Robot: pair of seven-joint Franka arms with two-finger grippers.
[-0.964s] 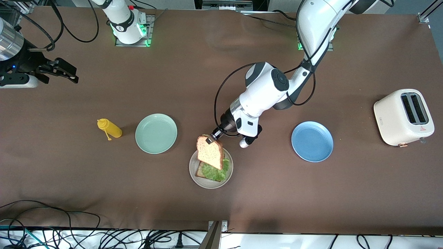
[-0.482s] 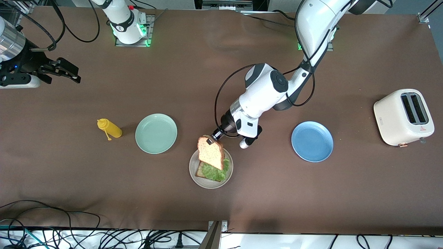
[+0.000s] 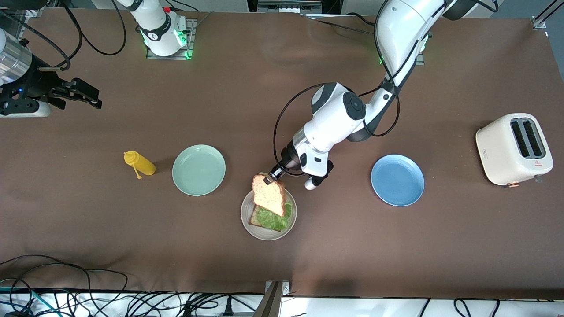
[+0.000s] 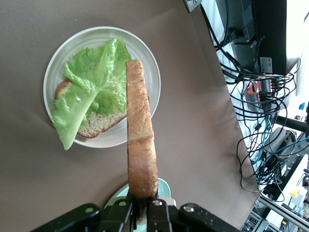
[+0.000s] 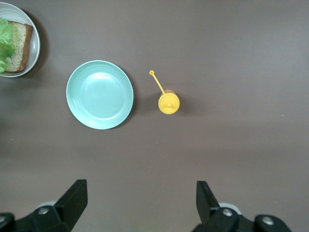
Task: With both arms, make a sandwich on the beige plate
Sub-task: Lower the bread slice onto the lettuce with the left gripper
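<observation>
We find the sandwich partly built: on the beige plate (image 3: pixel 246 220) lie one toast slice (image 4: pixel 96 126) and a lettuce leaf (image 3: pixel 274 219) spread over it. We see no red-orange layer from any view (it may sit under the leaf). The left gripper (image 3: pixel 269 177) is clamped on the top toast slice (image 3: pixel 269 195), holding it by one edge over the plate, hanging edge-down and not yet laid flat. In our judgement, what is left is lowering that slice onto the lettuce and letting go.

The right gripper (image 3: pixel 83 94) waits with its fingers spread wide, empty, over the table toward the right arm's end.

Count: three plates, namely beige, mint-green plate (image 3: pixel 198 170) and blue plate (image 3: pixel 398 179); two toast slices; one lettuce leaf; one yellow bottle (image 3: pixel 140 164); one toaster (image 3: pixel 514 149).
</observation>
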